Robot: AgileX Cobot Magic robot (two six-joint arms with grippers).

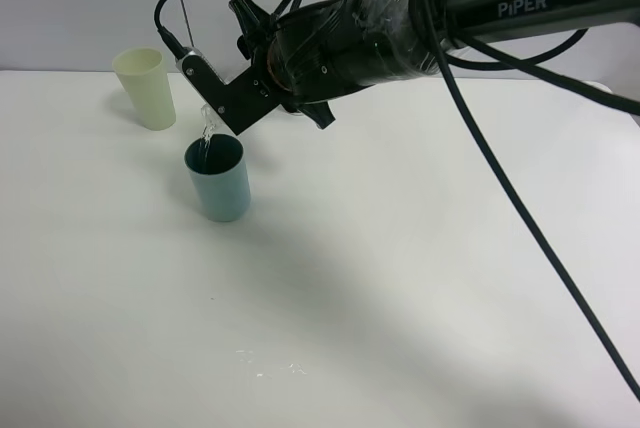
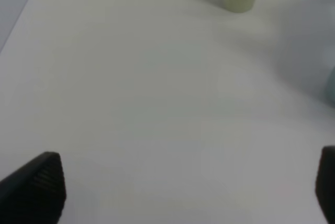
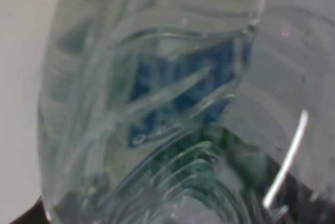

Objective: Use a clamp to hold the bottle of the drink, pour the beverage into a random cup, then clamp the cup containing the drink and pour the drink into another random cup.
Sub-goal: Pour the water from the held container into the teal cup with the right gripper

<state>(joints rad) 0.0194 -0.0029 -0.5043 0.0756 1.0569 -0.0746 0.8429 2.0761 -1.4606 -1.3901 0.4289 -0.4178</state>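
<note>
Starting at the left: our left pincer (image 2: 183, 185) sat high over the white counter (image 1: 400, 298), jaws spread wide with nothing between them, so that arm was doing nothing. Its wrist camera caught the two dark fingertips, bare counter and parts of the cream and blue cups.

Next along was the pale cream plastic cup (image 1: 145, 88), upright near the back. We couldn't see into it, but we'd guess it was empty, since nothing was near it.

Just beside it, a bit closer to us, stood the teal-blue plastic cup (image 1: 218, 180), also upright. A thin stream of water (image 1: 207, 133) was falling into its mouth.

Right above that was the right pincer (image 1: 215, 98), reaching across from the right side. It was closed round the clear plastic bottle with the blue label (image 3: 157, 103), which filled the whole right wrist view and was tipped down toward the blue cup. In the high view the bottle was nearly invisible, being so transparent.

As for progress, we'd say the bottle grab was done and the first pour was under way. We couldn't tell how full the blue cup was. That left setting the bottle down, gripping the blue cup and tipping it into the cream one.

There were also a few small wet drops (image 1: 265, 363) on the counter near the front.
</note>
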